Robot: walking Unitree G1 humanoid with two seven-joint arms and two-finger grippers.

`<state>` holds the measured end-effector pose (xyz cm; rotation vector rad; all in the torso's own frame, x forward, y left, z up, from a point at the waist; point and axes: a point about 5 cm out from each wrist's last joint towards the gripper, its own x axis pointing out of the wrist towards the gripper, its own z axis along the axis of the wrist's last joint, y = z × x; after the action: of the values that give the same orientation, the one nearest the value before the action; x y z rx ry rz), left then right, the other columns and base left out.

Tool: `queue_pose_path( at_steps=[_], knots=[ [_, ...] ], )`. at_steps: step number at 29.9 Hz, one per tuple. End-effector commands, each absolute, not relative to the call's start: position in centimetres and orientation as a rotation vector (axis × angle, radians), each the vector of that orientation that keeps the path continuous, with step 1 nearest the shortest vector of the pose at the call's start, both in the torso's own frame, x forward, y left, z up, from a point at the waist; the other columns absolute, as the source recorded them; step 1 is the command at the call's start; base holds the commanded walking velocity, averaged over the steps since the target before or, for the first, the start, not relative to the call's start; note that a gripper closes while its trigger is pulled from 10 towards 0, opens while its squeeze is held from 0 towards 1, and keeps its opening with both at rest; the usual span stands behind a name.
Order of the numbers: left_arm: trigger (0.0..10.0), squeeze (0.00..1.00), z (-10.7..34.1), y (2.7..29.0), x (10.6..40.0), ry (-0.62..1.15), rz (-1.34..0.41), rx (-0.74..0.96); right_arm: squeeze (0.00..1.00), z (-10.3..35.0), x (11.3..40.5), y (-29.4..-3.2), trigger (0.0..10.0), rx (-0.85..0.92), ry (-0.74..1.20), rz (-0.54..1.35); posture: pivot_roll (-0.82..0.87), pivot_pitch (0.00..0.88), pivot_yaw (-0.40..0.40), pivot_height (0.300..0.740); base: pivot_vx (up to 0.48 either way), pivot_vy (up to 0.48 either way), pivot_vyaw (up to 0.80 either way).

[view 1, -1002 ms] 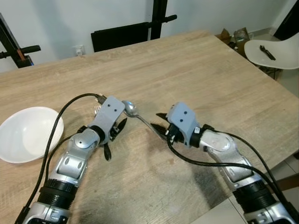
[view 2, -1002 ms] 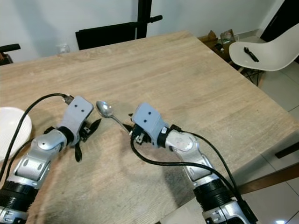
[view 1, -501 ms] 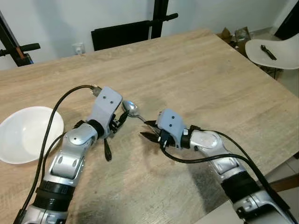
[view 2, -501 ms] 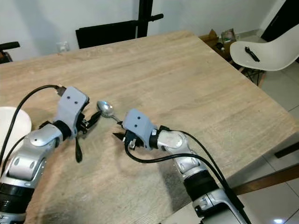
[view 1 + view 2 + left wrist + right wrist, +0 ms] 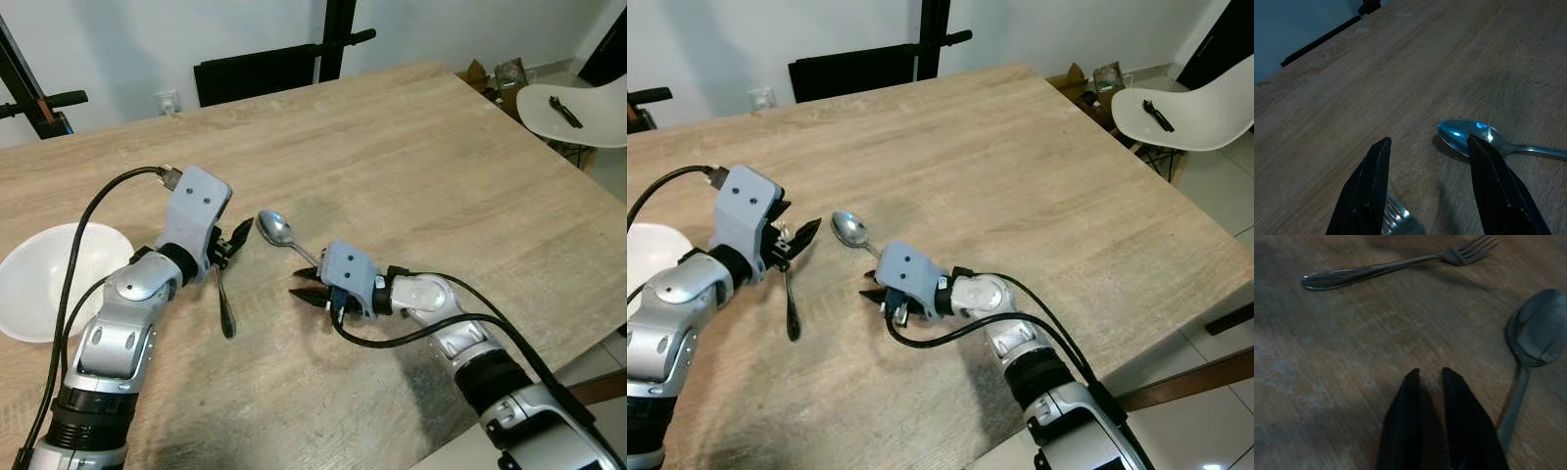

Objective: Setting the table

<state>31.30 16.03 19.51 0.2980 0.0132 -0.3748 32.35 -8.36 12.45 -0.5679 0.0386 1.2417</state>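
On the wooden table (image 5: 421, 147) a spoon (image 5: 277, 230) lies with its handle running toward my right gripper (image 5: 300, 297). That gripper rests low on the table just beside the handle's end, its fingers (image 5: 1459, 421) shut with nothing between them. A fork (image 5: 223, 302) lies left of the spoon, its dark handle pointing toward me. My left gripper (image 5: 231, 241) hovers open over the fork's tines (image 5: 1397, 216), with the spoon's bowl (image 5: 1468, 137) just beyond one finger. A white bowl (image 5: 44, 284) sits at the table's left side.
A black chair back (image 5: 257, 73) and black stand posts rise behind the far table edge. A white chair (image 5: 578, 108) with a dark object on it stands off the table's right corner. The near right table edge drops to a tiled floor.
My right gripper has slid left off the spoon's handle and now sits beside it. My left gripper has risen above the fork. The spoon stays put.
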Motion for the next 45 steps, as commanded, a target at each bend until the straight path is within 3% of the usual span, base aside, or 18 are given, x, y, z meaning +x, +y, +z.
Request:
queue_pose_path(
  at_steps=[1, 13, 18, 21, 22, 23, 24, 28, 29, 30, 31, 41, 45],
  knots=[
    [10.0, 0.0, 19.5, 16.2, 31.1, 0.026, -0.371, 0.29, 0.0, 9.3, 31.3, -9.4, 0.0, -0.578, 0.214, 1.296, -0.02, 0.101, 0.011, 0.74, 0.0, 0.0, 0.0],
    [10.0, 0.0, 19.2, 15.9, 31.1, 0.039, -0.372, 0.286, 0.0, 10.1, 31.8, -9.5, 0.0, -0.477, 0.195, 1.279, -0.02, 0.101, 0.011, 0.74, 0.0, 0.0, 0.0],
    [10.0, 0.0, 19.1, 15.7, 31.1, 0.043, -0.372, 0.284, 0.0, 11.2, 32.4, -9.4, 0.0, -0.395, 0.139, 1.233, -0.03, 0.1, 0.007, 0.74, 0.0, 0.0, 0.0],
    [10.0, 0.0, 19.1, 15.8, 31.1, 0.043, -0.365, 0.282, 0.0, 14.4, 33.4, -8.9, 0.0, -0.275, -0.002, 1.149, -0.03, 0.099, 0.008, 0.74, 0.0, 0.0, 0.0],
    [10.0, 0.0, 19.2, 15.8, 31.1, 0.044, -0.364, 0.282, 0.0, 15.4, 33.6, -8.8, 3.6, -0.246, -0.044, 1.133, -0.03, 0.098, 0.01, 0.74, 0.0, 0.0, 0.0],
    [10.0, 0.0, 19.2, 15.8, 31.1, 0.044, -0.364, 0.282, 0.0, 16.0, 33.7, -8.7, 3.6, -0.232, -0.065, 1.128, -0.03, 0.098, 0.01, 0.74, 0.0, 0.0, 0.0],
    [10.0, 0.0, 19.2, 15.8, 31.2, 0.043, -0.363, 0.283, 0.0, 16.9, 33.8, -8.6, 10.0, -0.222, -0.101, 1.118, -0.03, 0.098, 0.01, 0.74, 0.0, 0.0, 0.0],
    [10.0, 0.0, 19.2, 15.8, 31.3, 0.041, -0.362, 0.285, 0.0, 18.6, 33.9, -8.4, 10.0, -0.216, -0.158, 1.124, -0.03, 0.095, 0.011, 0.74, 0.0, 0.0, 0.0],
    [10.0, 0.0, 19.2, 15.8, 31.3, 0.041, -0.362, 0.286, 0.65, 18.6, 33.9, -8.5, 10.0, -0.219, -0.156, 1.128, -0.03, 0.095, 0.011, 0.74, 0.0, 0.0, 0.0],
    [10.0, 0.0, 19.2, 15.8, 31.3, 0.041, -0.362, 0.286, 0.65, 18.6, 33.9, -8.5, 10.0, -0.219, -0.156, 1.128, -0.03, 0.095, 0.011, 0.74, 0.0, 0.0, 0.0],
    [10.0, 0.0, 19.2, 15.8, 31.3, 0.041, -0.362, 0.286, 1.0, 18.5, 34.0, -8.6, 10.0, -0.226, -0.142, 1.136, -0.03, 0.095, 0.011, 0.74, 0.0, 0.0, 0.0],
    [10.0, 0.0, 19.3, 15.4, 31.6, 0.026, -0.356, 0.286, 1.0, 17.6, 34.3, -9.3, 10.0, -0.24, -0.079, 1.14, -0.03, 0.085, 0.004, 0.74, 0.0, 0.0, 0.0],
    [10.0, 0.0, 19.0, 13.4, 33.3, 0.018, -0.374, 0.287, 1.0, 17.7, 34.4, -9.1, 10.0, -0.236, -0.078, 1.128, -0.04, 0.082, 0.007, 0.74, 0.0, 0.0, 0.0]
  ],
)
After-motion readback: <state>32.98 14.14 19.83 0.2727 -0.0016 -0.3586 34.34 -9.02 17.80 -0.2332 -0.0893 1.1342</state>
